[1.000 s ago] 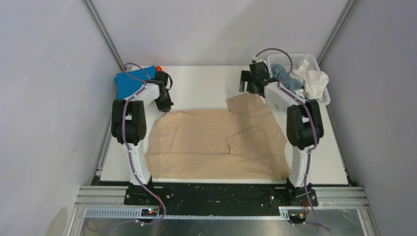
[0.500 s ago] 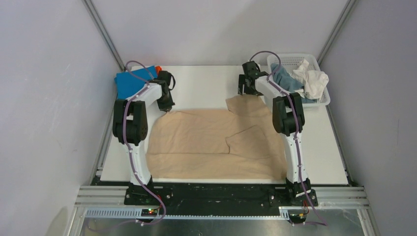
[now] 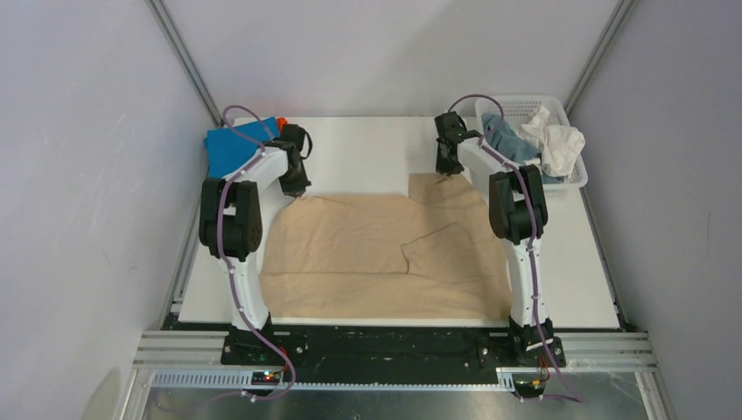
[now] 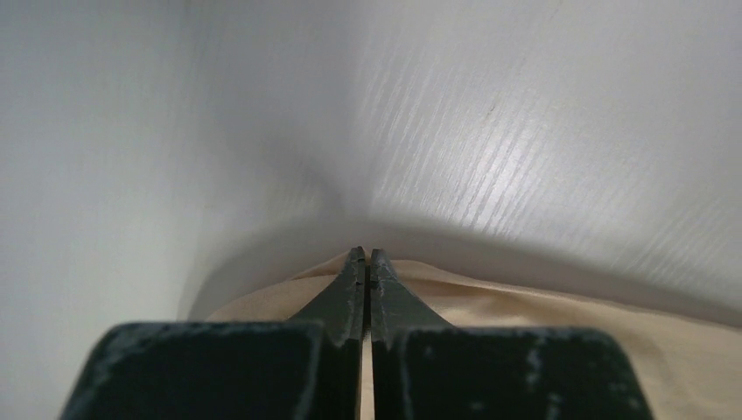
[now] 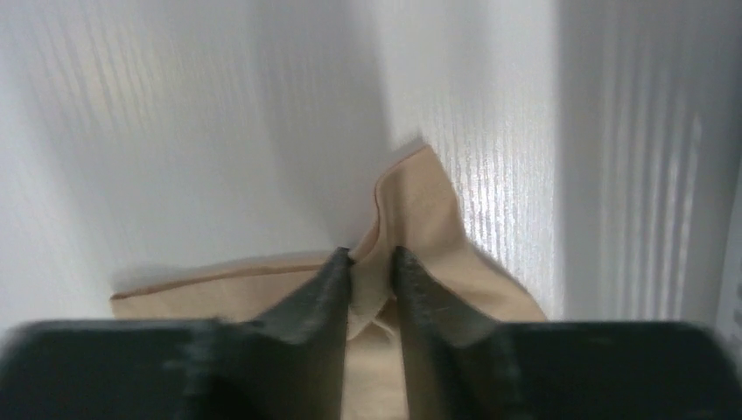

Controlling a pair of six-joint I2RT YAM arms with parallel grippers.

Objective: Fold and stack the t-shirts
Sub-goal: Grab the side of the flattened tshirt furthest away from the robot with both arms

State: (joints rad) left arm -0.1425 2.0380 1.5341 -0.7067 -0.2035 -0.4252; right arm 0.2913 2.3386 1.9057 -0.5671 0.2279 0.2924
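A beige t-shirt [image 3: 376, 254] lies spread across the table, its right part folded over. My left gripper [image 3: 298, 194] sits at the shirt's far left corner. In the left wrist view this gripper [image 4: 367, 254] is shut, and the beige cloth [image 4: 525, 306] peaks up at its tips. My right gripper [image 3: 444, 174] is down on the far right corner. Seen from the right wrist, it [image 5: 372, 255] pinches a raised fold of the beige cloth [image 5: 420, 201]. A folded blue t-shirt [image 3: 234, 144] lies far left, with an orange one [image 3: 282, 121] peeking out behind it.
A white mesh basket [image 3: 575, 179] stands at the far right corner. It holds a crumpled white t-shirt [image 3: 556, 140] and a grey-blue t-shirt [image 3: 512, 142]. Bare white table shows beyond the beige shirt and to its right.
My right gripper has dropped onto the shirt's far right corner and closed on a fold of it. The left arm has barely moved.
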